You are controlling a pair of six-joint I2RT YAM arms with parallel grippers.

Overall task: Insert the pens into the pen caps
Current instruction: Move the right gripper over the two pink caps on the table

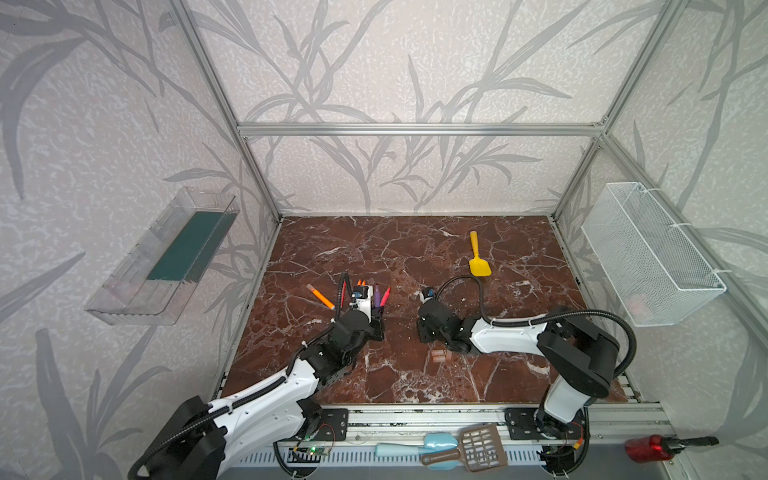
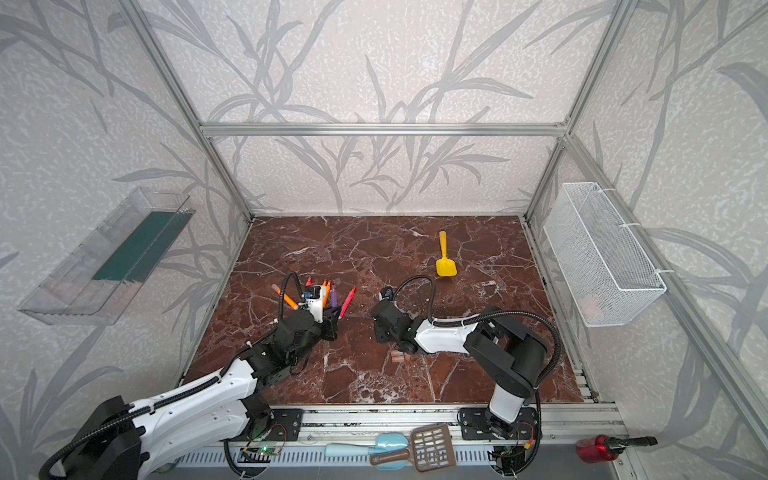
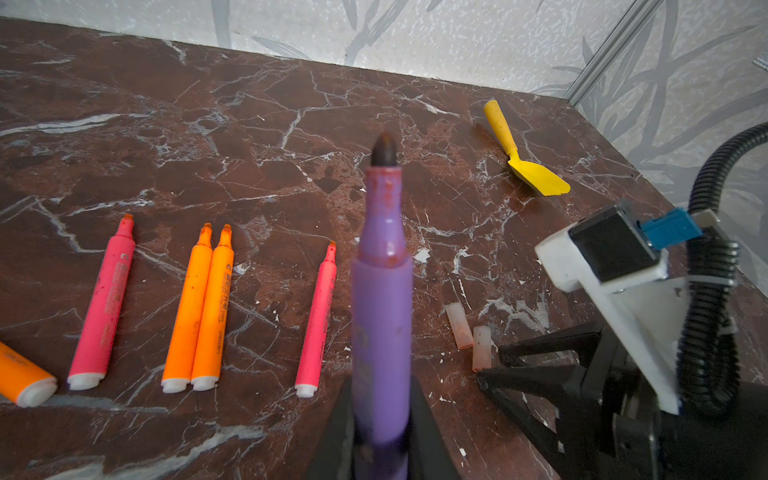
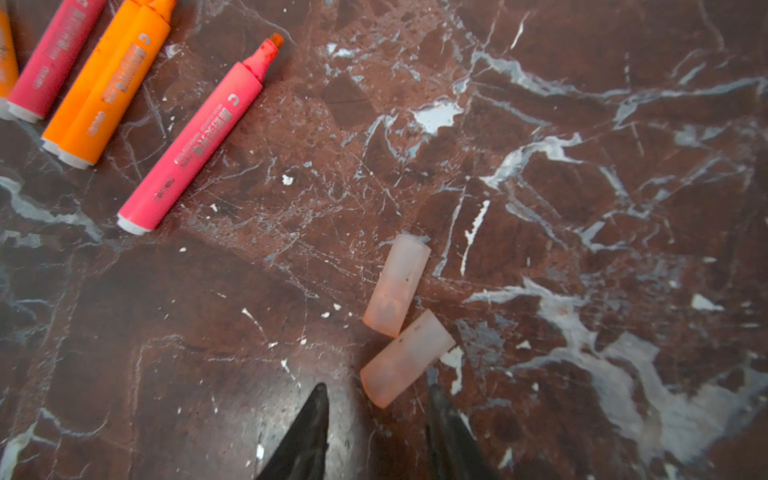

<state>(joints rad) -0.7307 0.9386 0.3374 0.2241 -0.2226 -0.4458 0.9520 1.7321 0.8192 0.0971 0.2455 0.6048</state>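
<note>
Left part of table (image 3: 257, 104): five uncapped pens lie flat. Orange pen (image 3: 25, 380) sits off on its own, then pink pen (image 3: 104, 307), orange pair (image 3: 201, 311) touching side by side, second pink pen (image 3: 318, 324). Left pincer (image 3: 382, 419) pinches purple pen (image 3: 382, 299) by the rear of the barrel, off the table, dark tip free and aimed toward the back edge. Right of it, near table middle, far cap (image 4: 397, 286) and near cap (image 4: 405, 357) lie flat, touching at a corner. More caps (image 1: 437, 356) lie nearer the front edge, under the right arm. Right pincer (image 4: 376, 395) is spread, tips either side of the near cap's end, no grip yet as far as I can tell. Yellow shovel (image 3: 523, 166) lies toward the back right corner, not part of this.

Handling guess: pens are light, stiff, smooth plastic; take them mid-barrel or at the rear, nib clear. Caps are tiny, light and thin-walled and likely to roll or squirt out. Pinch softly across the sides, mouth left free. Cannot tell which end is the mouth.
</note>
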